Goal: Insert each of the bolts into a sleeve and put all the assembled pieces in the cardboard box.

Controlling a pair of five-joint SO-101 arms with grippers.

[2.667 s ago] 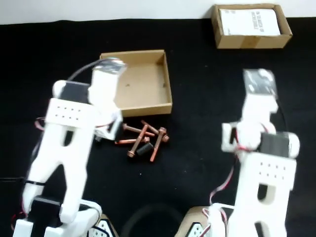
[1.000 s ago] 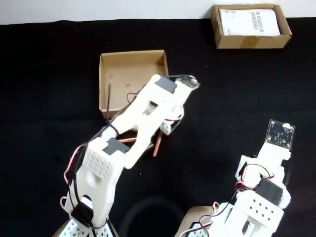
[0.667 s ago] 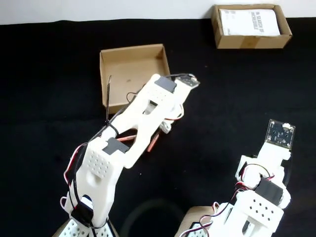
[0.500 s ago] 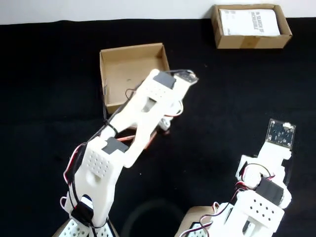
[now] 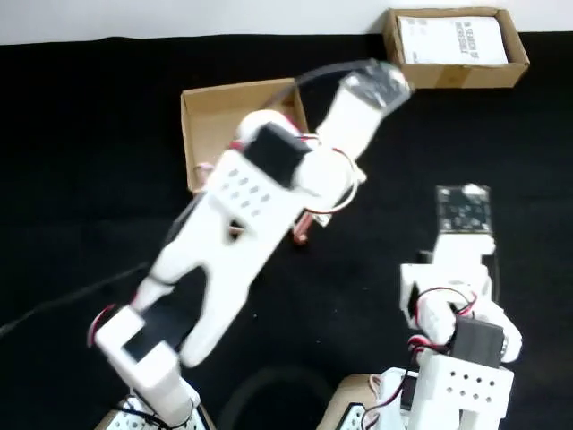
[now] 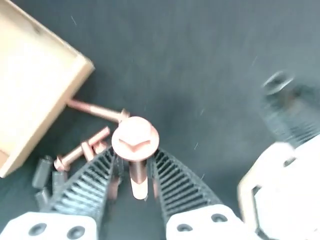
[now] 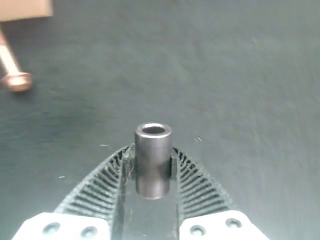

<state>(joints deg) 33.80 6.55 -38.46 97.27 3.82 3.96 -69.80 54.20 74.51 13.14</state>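
Left gripper [image 6: 135, 159] grips bolt [image 6: 135, 141], right gripper [image 7: 151, 156] grips sleeve [image 7: 153, 172]

A copper-coloured flanged hex bolt [image 6: 135, 141] sits clamped in the left gripper [image 6: 135, 156], head toward its camera. A dark grey metal tube sleeve [image 7: 152, 161] stands upright in the right gripper [image 7: 151, 154] — bore open. More copper bolts [image 6: 82, 150] and dark sleeves [image 6: 41, 170] lie loose beside the shallow brown cardboard box [image 6: 35, 75].

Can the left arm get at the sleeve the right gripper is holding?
Probably yes: the sleeve stands clamped in the right gripper with its bore open and uncovered, and only bare table lies between the arms. The left gripper grips a bolt.
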